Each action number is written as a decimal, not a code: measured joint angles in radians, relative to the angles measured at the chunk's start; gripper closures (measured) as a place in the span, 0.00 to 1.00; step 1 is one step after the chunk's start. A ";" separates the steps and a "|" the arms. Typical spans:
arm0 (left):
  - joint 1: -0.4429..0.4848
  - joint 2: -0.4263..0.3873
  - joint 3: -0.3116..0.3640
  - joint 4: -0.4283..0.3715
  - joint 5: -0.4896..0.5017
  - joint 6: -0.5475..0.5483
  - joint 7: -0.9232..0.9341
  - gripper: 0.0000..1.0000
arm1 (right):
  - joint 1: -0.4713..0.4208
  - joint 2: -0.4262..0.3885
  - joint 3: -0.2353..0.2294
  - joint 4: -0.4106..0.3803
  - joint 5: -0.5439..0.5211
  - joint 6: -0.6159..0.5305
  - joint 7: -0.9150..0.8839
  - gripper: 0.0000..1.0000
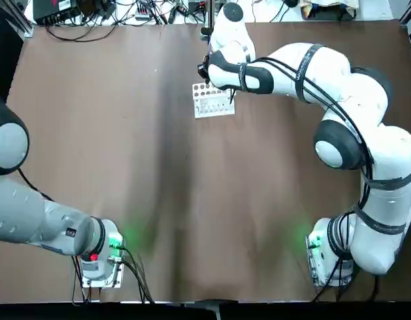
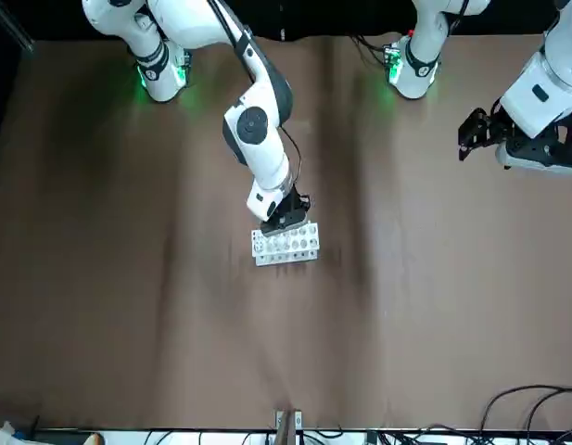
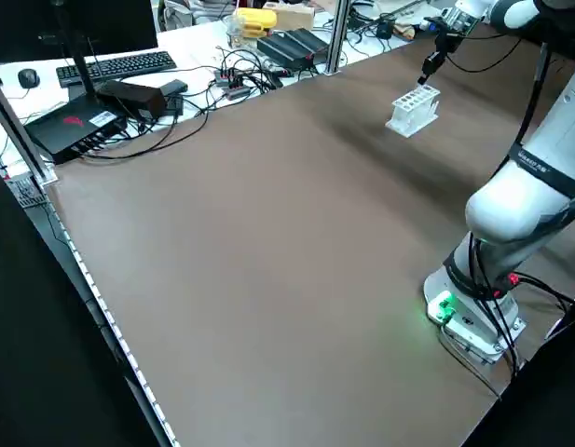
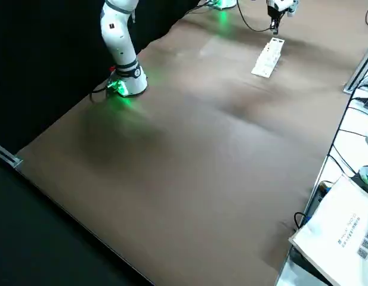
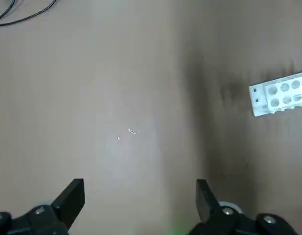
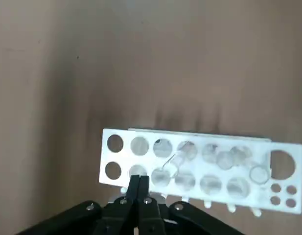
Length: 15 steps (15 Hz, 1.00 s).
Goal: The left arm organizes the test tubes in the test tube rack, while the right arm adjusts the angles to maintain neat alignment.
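A small white test tube rack [image 1: 212, 99] sits on a brown table [image 1: 125, 153], in the upper middle of the top view. It is a low rectangular block with two rows of round holes on top; in the right wrist view several holes show clear, glassy test tubes [image 6: 224, 158], and one tube [image 6: 171, 162] leans at a slant across the holes rather than standing upright. The right arm [image 1: 338, 120], white with black cables along its links, reaches in from the right of the top view and bends over the rack. Its right gripper [image 6: 138, 188] hangs just above the rack's near edge with its two fingers pressed together, nothing seen between them. The left arm [image 1: 32, 213] stays at the left edge of the top view, well apart from the rack. Its left gripper [image 5: 140, 198] hovers over bare table with fingers spread wide and empty; the rack shows only at the right edge of the left wrist view.
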 joint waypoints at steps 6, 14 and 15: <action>0.011 0.003 0.000 -0.008 -0.001 0.000 0.010 0.00 | -0.007 0.031 0.000 0.001 -0.003 0.033 -0.009 0.98; 0.011 0.003 -0.002 -0.012 -0.001 0.000 0.010 0.00 | -0.016 0.049 0.000 0.004 -0.008 0.099 -0.027 0.98; 0.011 0.003 -0.002 -0.014 -0.001 0.000 0.010 0.00 | -0.017 0.049 -0.001 0.006 -0.012 0.099 -0.033 0.98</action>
